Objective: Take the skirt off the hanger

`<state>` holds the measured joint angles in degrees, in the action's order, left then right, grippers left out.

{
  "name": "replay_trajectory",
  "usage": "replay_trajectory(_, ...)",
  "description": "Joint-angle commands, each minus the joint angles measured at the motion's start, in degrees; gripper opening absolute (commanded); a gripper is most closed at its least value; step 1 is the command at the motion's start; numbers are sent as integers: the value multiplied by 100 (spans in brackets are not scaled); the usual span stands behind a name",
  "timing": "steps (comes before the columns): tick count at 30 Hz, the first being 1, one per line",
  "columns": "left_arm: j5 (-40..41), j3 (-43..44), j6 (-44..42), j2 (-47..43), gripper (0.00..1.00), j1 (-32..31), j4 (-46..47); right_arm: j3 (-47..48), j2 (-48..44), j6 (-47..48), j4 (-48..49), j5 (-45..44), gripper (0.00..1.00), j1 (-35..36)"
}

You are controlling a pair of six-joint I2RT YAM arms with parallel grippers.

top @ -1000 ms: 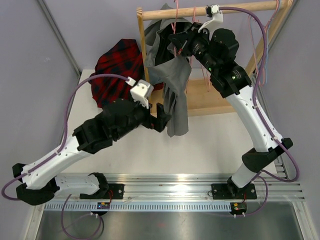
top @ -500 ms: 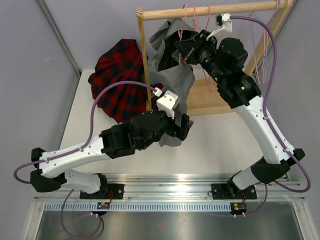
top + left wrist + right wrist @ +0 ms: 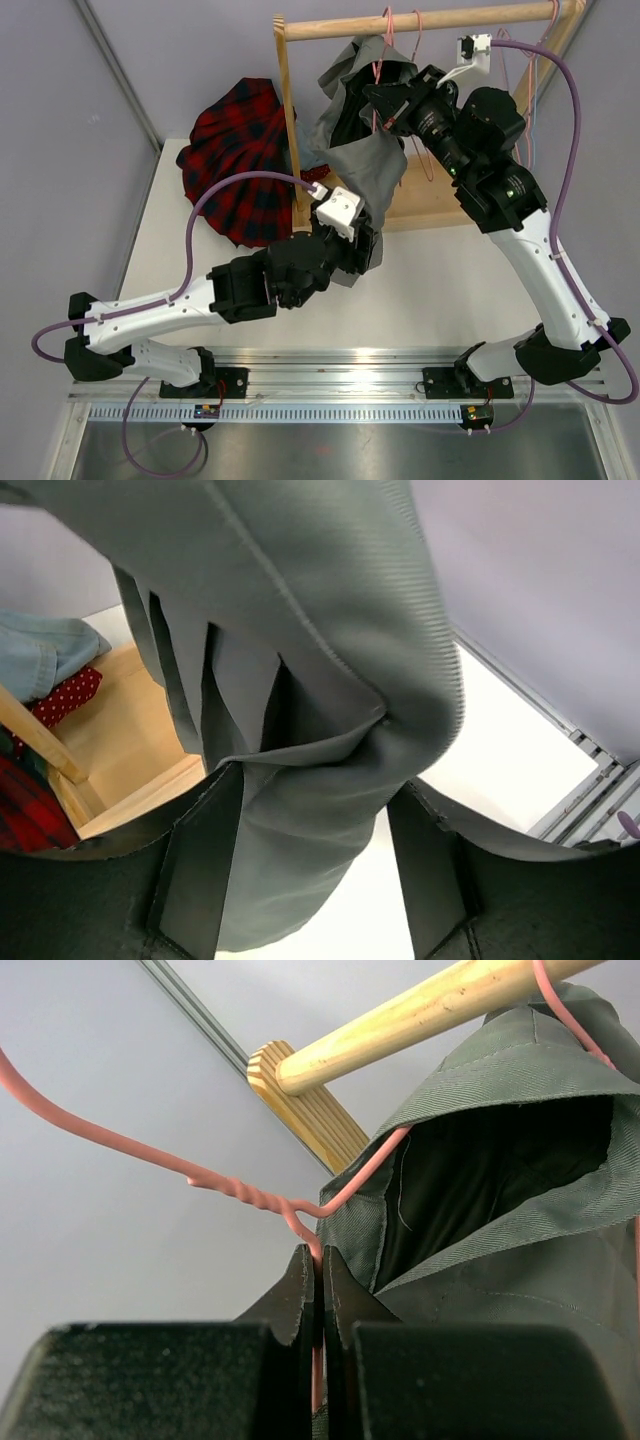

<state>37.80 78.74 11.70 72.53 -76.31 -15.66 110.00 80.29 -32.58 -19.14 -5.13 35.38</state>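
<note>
Grey skirt (image 3: 368, 160) on hanger (image 3: 240, 1195), left end effector (image 3: 312, 785) spread round it, right end effector (image 3: 317, 1257) pinching hanger, white table (image 3: 440, 290), lilac walls (image 3: 60, 120)

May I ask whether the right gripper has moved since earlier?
Yes: the right gripper, holding the pink hanger, shifted right along the wooden rail, away from its left post.

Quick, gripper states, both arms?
Left gripper: open, straddling the grey skirt, not yet clamped.
Right gripper: shut on the pink hanger.
</note>
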Motion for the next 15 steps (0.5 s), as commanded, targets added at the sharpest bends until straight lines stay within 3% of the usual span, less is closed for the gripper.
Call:
replay_trajectory(1, 61, -34, -247, -2, 61, -59, 739, -65, -286, -135, 727, -94, 0, 57)
replay_trajectory(2, -35, -43, -317, -2, 59, -59, 809, -92, -303, -144, 762, -94, 0, 57)
replay_trajectory(4, -115, -43, -344, 15, 39, -68, 863, -127, -330, -170, 788, -111, 0, 57)
replay_trajectory(5, -176, -43, -336, 15, 21, -68, 898, -136, -330, -179, 797, -111, 0, 48)
replay_trajectory(8, -194, -130, -274, -28, 0, -94, 933, -101, -304, -170, 797, -138, 0, 57)
replay_trajectory(15, 69, -1043, -151, -493, 0, -612, 1082, 109, -146, -73, 736, -252, 0, 48)
